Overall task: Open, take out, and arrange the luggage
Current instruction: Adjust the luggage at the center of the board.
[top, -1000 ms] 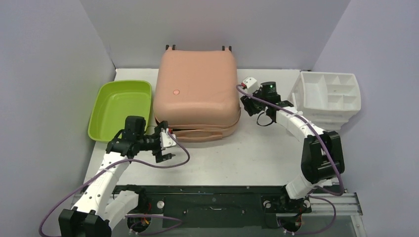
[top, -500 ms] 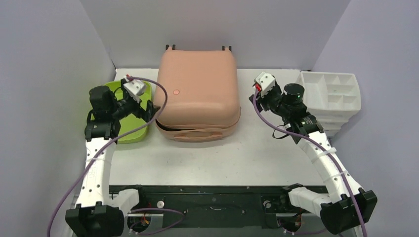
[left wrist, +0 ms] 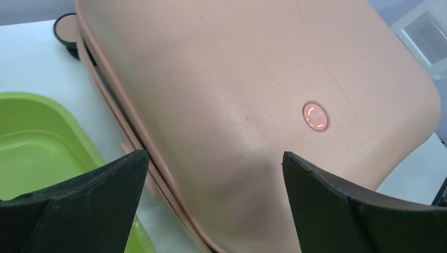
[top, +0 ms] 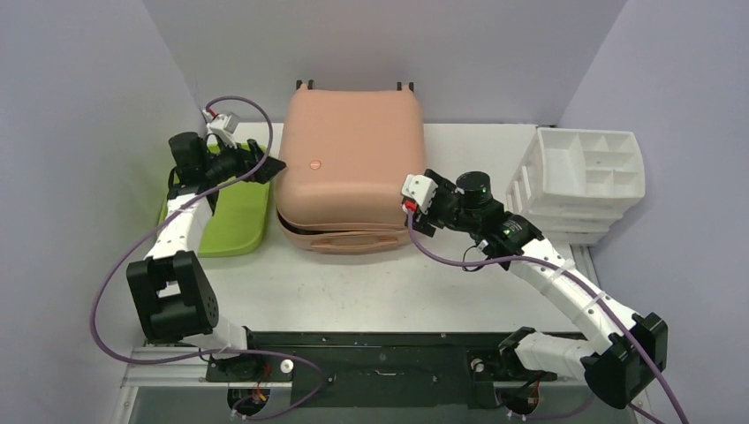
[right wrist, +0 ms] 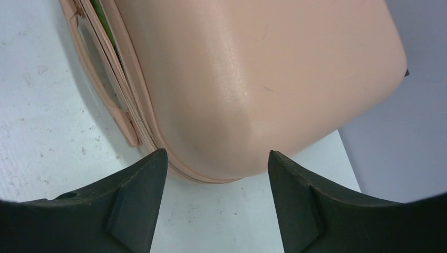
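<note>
Luggage (top: 353,159) just beside R end effector (right wrist: 215,154)

The top external camera sits above and behind the arm bases, facing forward and down. It is far enough off to take in the whole surface (top: 353,283), both arms and the walls behind.

The left wrist camera rides just behind the left end effector (left wrist: 213,155), whose two dark fingers fill the lower corners. From the left side it looks at close range across the top shell of the luggage (left wrist: 237,68), catching the round logo (left wrist: 315,116) and a corner of the green tub (left wrist: 37,142).

The right wrist camera, behind the right end effector (right wrist: 216,153), looks closely at the luggage's near right corner and zipper seam (right wrist: 138,108).

All three views share the luggage. The logo and tub show both overhead and in the left wrist view.
</note>
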You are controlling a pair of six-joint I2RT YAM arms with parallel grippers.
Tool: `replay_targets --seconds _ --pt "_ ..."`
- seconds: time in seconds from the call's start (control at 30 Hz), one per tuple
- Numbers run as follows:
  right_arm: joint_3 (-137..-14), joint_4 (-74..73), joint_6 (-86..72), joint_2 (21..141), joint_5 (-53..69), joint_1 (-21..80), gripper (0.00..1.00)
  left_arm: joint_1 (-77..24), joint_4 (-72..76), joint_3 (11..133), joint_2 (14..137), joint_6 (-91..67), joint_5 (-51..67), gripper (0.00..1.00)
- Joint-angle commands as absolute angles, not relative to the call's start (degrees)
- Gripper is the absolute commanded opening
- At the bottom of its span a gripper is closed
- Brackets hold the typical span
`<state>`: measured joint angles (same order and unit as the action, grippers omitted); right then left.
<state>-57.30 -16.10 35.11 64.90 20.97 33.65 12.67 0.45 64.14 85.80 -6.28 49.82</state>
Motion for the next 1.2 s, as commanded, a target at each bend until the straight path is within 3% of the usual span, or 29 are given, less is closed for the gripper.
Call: replay_targets --seconds 0.0,0.5,0.97,1.07,1.17 --pt "-59.7 -16.6 37.5 66.0 18.8 33.5 0.66 9.0 6.9 68.7 88.1 -9.7 52.7 0.96" --pt "-62.4 -15.4 26.3 60.9 23.7 16.0 0.66 -5.5 -6.1 57.0 81.5 0.6 55.1 0.98" --pt "-64.0 -18.3 24.2 62.2 36.5 14.6 0.66 -30.2 -24.3 58.3 81.1 17.9 57.6 0.98" --pt "-64.1 -18.2 23.4 63.0 36.4 14.6 0.66 -31.1 -27.9 61.8 81.2 21.7 59.8 0.98" --pt "-63.8 -18.3 23.3 63.6 35.2 14.6 0.66 -25.4 -26.1 66.7 80.0 20.0 61.5 0.97"
